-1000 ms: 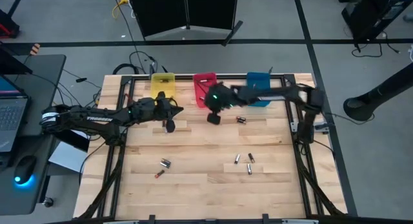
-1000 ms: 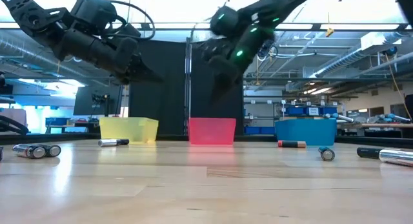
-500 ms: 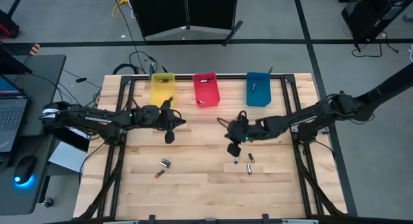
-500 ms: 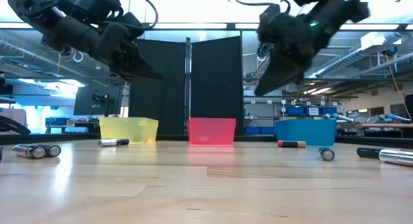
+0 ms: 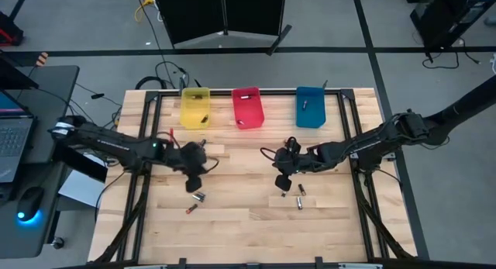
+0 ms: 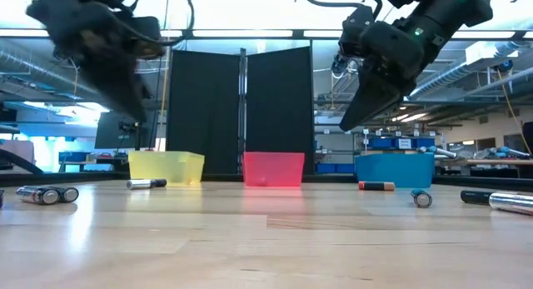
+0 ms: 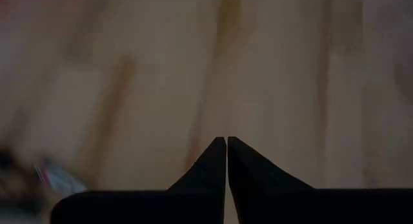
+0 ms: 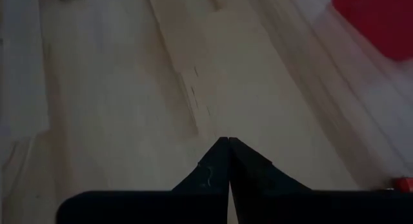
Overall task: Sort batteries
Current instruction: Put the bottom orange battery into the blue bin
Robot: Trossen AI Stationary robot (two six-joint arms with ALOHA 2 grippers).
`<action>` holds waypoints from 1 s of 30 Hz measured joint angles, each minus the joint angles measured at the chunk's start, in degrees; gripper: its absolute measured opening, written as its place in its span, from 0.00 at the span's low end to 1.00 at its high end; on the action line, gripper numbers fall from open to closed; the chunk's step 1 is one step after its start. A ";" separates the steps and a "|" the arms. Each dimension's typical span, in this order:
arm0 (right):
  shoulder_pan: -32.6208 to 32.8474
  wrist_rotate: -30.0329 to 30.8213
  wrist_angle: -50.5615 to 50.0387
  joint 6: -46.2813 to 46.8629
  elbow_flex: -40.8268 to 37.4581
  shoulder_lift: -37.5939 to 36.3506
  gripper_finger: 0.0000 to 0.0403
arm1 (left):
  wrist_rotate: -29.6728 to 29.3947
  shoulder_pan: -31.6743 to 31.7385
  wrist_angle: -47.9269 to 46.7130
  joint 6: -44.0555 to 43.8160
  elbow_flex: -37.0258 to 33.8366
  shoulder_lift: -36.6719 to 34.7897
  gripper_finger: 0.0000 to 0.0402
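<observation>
Several small batteries lie on the wooden table: three [image 5: 199,197] [image 5: 189,210] at the near left and three [image 5: 284,191] [image 5: 301,189] [image 5: 300,202] at the near right. My left gripper [image 5: 194,182] is shut and empty, in the air just beyond the left group; its tips touch in the left wrist view [image 7: 226,141]. My right gripper [image 5: 282,182] is shut and empty, in the air just beyond the right group; its tips touch in the right wrist view [image 8: 229,141]. In the low view both grippers [image 6: 137,114] [image 6: 346,122] hang well above the table.
A yellow bin [image 5: 195,108], a red bin [image 5: 246,106] and a blue bin [image 5: 310,106] stand in a row at the table's far edge, each with a small item inside. In the low view batteries [image 6: 47,194] [image 6: 421,198] lie on either side.
My right gripper has swung from in front of the red bin toward the table's near edge and right, to above the right group of batteries. My left gripper has moved from near the yellow bin toward the near edge, toward the left group. Both have stayed shut.
</observation>
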 joint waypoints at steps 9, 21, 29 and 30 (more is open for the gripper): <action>-0.87 0.00 -0.01 -3.84 0.00 0.00 0.04 | 5.12 -16.14 -10.73 -31.81 2.21 0.87 0.06; -2.23 -0.02 -0.02 -9.17 0.02 0.02 0.04 | 5.08 -29.75 0.49 -55.92 2.19 13.65 0.14; -2.25 -0.02 0.00 -10.55 0.02 0.04 0.05 | 3.26 -30.64 -5.88 -57.52 6.44 20.05 0.34; -2.25 -0.02 0.00 -10.71 0.04 0.04 0.06 | 2.49 -30.64 -7.06 -57.51 7.08 20.73 0.36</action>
